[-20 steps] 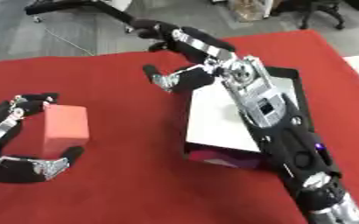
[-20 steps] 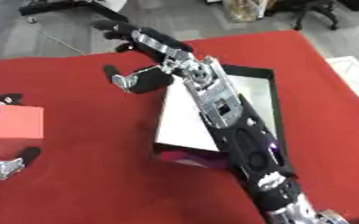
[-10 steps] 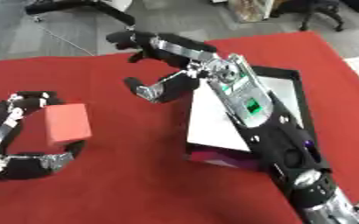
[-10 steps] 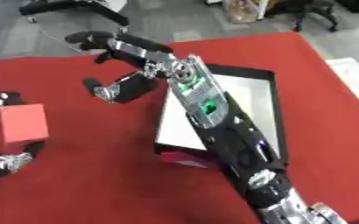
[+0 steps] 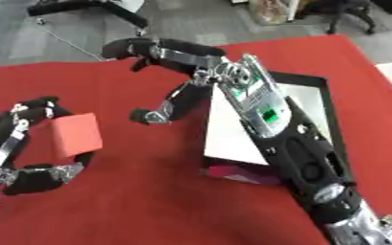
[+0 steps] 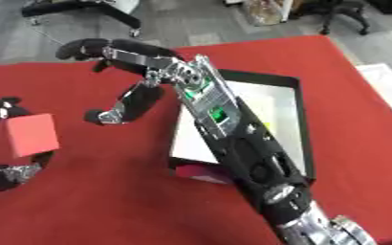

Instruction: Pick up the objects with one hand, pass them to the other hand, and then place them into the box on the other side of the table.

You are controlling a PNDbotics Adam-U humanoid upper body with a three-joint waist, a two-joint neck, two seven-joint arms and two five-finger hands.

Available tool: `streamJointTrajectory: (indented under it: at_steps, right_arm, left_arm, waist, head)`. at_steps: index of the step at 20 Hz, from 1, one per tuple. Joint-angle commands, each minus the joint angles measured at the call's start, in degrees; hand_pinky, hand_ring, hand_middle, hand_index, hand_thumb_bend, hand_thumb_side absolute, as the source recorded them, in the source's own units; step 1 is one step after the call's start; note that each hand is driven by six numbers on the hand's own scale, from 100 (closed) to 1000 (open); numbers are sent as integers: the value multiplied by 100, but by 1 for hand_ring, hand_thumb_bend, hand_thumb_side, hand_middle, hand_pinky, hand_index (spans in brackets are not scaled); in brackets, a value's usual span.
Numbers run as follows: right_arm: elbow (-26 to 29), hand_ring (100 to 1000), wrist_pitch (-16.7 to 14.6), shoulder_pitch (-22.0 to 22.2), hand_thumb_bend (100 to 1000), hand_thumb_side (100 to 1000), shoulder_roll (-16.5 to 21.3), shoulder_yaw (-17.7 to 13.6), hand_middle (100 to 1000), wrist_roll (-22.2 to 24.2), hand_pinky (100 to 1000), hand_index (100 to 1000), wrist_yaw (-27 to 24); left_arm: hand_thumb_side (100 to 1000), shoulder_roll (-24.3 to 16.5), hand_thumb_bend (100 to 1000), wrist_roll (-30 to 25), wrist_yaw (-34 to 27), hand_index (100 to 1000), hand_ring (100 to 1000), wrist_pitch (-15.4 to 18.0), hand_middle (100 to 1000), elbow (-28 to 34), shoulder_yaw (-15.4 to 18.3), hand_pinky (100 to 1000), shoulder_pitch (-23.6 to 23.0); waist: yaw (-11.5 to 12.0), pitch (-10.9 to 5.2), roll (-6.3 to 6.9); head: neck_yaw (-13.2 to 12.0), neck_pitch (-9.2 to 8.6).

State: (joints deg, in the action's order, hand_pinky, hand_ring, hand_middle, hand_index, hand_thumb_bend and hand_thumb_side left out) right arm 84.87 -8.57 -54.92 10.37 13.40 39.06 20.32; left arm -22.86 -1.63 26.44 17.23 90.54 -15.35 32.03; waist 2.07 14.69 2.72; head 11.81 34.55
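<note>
Matt red cloth over the table (image 5: 149, 201); matt, smooth red block (image 5: 75, 135); glossy black-rimmed box (image 6: 296, 115), white inside; black plastic and bright metal on right hand (image 5: 179, 72).

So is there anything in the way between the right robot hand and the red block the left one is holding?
Nothing visible: only bare red cloth lies between the open right robot hand and the red block in the left robot hand.

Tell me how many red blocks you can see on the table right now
1. The red block is near the left edge, held between the fingers and thumb of the left hand. The right hand reaches toward it, open. The right arm covers part of the box, so others may be hidden.
</note>
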Motion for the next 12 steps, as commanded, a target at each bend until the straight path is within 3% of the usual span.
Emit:
streamJointTrajectory:
  at_steps: [1,6,12]
  right_arm:
    - [17,1000,-202,-77,383,100,-67,-5,1000,49,904,946,220]
    - [-59,1000,-509,-28,392,100,-221,8,1000,-72,906,942,697]
    - [-160,1000,-634,-60,394,100,-370,58,1000,-141,906,943,997]
  left_arm:
    - [180,39,100,-262,-281,481,624,-343,431,1,64,957,146]
    - [178,228,100,-633,-523,478,618,-823,424,-6,111,959,371]
    - [159,482,100,-607,-351,478,616,-908,424,-111,175,945,604]
  waist:
    - [23,-57,-24]
    - [84,-47,-20]
    - [105,-39,-29]
  head:
    - [36,-99]
    - [91,-156]
    - [170,-191]
